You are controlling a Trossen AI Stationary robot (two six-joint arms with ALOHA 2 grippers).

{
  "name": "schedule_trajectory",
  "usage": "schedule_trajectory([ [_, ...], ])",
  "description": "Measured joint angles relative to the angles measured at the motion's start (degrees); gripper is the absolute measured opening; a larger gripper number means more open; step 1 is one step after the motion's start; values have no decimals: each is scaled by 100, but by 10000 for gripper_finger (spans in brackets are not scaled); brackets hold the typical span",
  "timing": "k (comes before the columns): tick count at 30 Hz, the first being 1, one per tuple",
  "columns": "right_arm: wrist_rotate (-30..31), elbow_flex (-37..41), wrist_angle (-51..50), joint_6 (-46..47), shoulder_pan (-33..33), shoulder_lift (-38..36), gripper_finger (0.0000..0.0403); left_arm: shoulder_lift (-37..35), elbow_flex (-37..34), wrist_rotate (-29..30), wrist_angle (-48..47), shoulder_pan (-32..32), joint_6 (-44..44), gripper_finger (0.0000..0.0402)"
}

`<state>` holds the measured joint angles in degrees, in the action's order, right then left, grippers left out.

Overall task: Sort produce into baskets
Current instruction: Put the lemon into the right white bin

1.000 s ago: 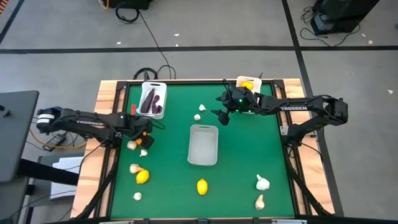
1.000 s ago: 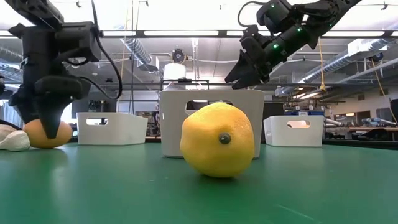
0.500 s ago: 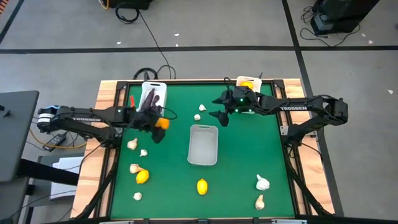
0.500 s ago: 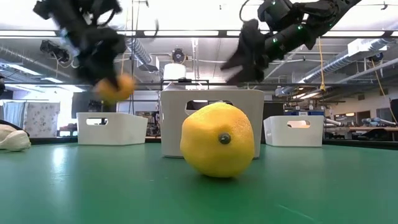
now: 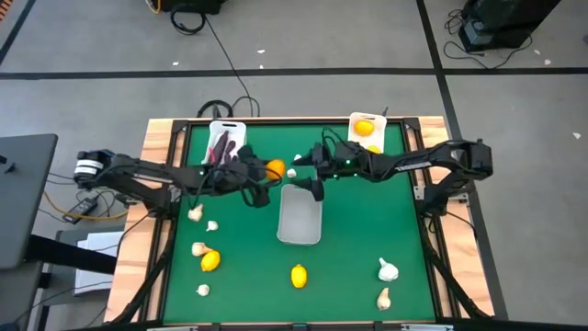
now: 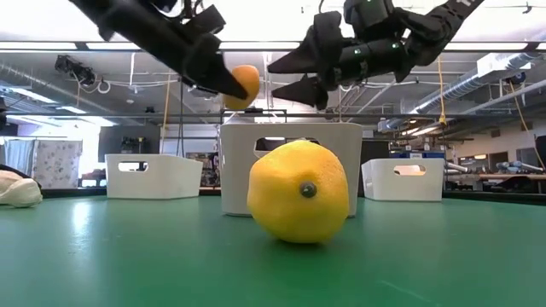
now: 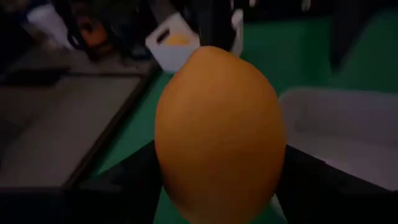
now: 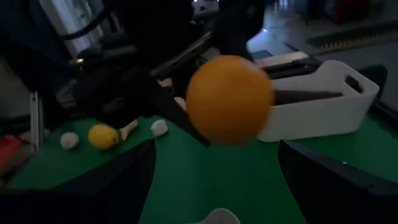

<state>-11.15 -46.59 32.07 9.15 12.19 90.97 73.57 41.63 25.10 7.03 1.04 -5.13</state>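
My left gripper (image 5: 265,175) is shut on an orange citrus fruit (image 5: 274,168), high above the table just beyond the far end of the middle white basket (image 5: 300,230). My right gripper (image 5: 306,175) is open and empty; it faces the fruit from the right and stands close to it without touching. The fruit fills the left wrist view (image 7: 221,134) and hangs ahead of my right fingers in the right wrist view (image 8: 230,99). A basket (image 5: 225,133) at the far left holds purple vegetables. A basket (image 5: 366,118) at the far right holds citrus. My left gripper pinches the citrus fruit by its two sides (image 7: 168,149) between its two fingers. The fingers come from the table's left, slanting downward (image 6: 200,64). The fruit is lifted clear of the table and the baskets.
Garlic bulbs (image 5: 195,213) and a lemon (image 5: 210,261) lie near the left edge. Another lemon (image 5: 299,275) lies at the near middle and fills the low view (image 6: 299,192). Garlic lies at the near right (image 5: 388,270) and by the far middle (image 5: 292,172).
My left gripper has lifted the orange citrus off the table's left side and carried it up and toward the right, to beyond the middle basket's far end. My right gripper has moved toward the left, up to the fruit, and stayed open.
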Motion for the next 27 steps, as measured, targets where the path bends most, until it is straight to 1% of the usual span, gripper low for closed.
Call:
schedule_trajectory([
  [2,195,0,269,-112,-44,133,348,172,0,0,398,-2,-191,266],
  [4,251,-2,556,-170,-78,264,348,341,0,-2,786,-4,-370,267],
  [9,335,-3,1299,-185,-153,513,348,670,-2,-33,1278,-14,-667,267],
  [14,543,-6,1360,-173,-175,552,346,771,-4,-68,1644,-39,-700,267],
  [16,599,-9,1282,-98,-173,530,333,770,-7,-62,1749,-39,-774,267],
  [21,758,-11,1205,-62,-168,519,255,770,-7,53,1729,-39,-792,268],
  [25,707,-17,1067,75,-95,503,252,730,0,134,1458,-42,-690,286],
  [27,806,3,640,183,-8,369,252,686,19,273,1054,-46,-521,304],
])
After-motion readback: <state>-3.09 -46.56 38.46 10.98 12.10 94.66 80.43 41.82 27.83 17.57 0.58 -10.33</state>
